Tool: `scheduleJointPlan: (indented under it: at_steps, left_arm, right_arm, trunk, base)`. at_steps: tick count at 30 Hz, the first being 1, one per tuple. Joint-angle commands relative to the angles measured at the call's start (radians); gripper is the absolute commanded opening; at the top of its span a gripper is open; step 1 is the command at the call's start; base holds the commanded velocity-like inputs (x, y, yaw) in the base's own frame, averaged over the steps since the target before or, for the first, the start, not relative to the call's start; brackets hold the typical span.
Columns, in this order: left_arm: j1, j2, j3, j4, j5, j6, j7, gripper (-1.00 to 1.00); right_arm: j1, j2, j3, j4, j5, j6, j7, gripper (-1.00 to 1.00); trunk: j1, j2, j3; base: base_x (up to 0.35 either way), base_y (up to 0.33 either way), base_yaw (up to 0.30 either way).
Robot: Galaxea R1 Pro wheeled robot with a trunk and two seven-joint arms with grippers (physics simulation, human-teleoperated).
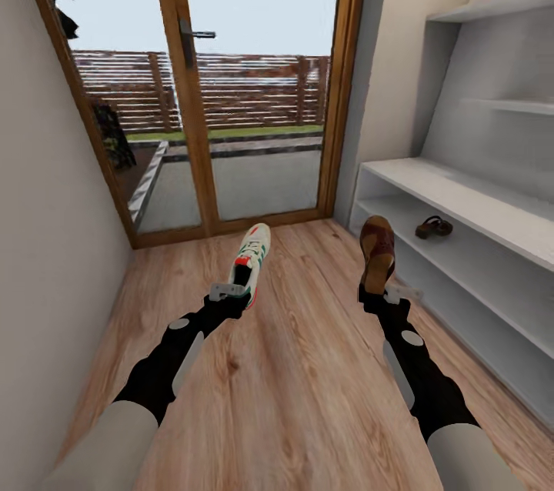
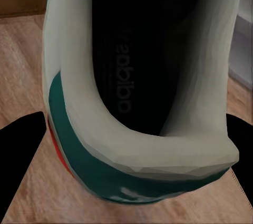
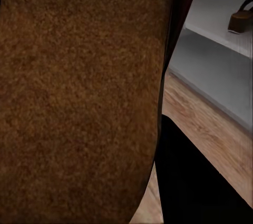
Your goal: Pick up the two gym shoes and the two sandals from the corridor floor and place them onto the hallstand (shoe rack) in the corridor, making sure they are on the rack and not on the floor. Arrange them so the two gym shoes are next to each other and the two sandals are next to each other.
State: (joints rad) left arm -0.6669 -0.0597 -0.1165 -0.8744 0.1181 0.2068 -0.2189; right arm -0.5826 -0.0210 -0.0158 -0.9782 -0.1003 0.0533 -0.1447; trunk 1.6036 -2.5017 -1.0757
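Note:
My left gripper is shut on the heel of one gym shoe, white with green stripes and a red-orange heel, held above the corridor floor. The left wrist view looks into the gym shoe's opening, with a black finger at its side. My right gripper is shut on one brown sandal, held upright near the hallstand. The sandal's tan surface lies against a finger. The other sandal lies on the hallstand's upper open shelf. The second gym shoe is out of view.
A glass door in a wooden frame closes the corridor ahead. A plain wall runs along the left. The hallstand's staggered wall shelves hang at the upper right. Bare planks lie between my arms.

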Motion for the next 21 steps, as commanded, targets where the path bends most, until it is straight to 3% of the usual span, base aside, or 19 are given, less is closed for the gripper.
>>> scheduleJointPlan:
  at_steps: [1,21]
  left_arm:
    - [0.000,0.000,0.000,-0.001,0.011,0.008,0.000,-1.00]
    - [0.000,0.000,0.000,-0.001,0.011,0.008,0.000,-1.00]
  right_arm:
    - [0.000,0.000,0.002,-0.002,-0.013,0.004,-0.005,-1.00]
    - [0.000,0.000,0.001,-0.003,-0.013,0.005,-0.006,-1.00]
  trunk:
    - [0.000,0.000,-0.001]
    - [0.000,0.000,-0.001]
  base:
    - [0.345,0.000,-0.224]
    - [0.344,0.086,-0.022]
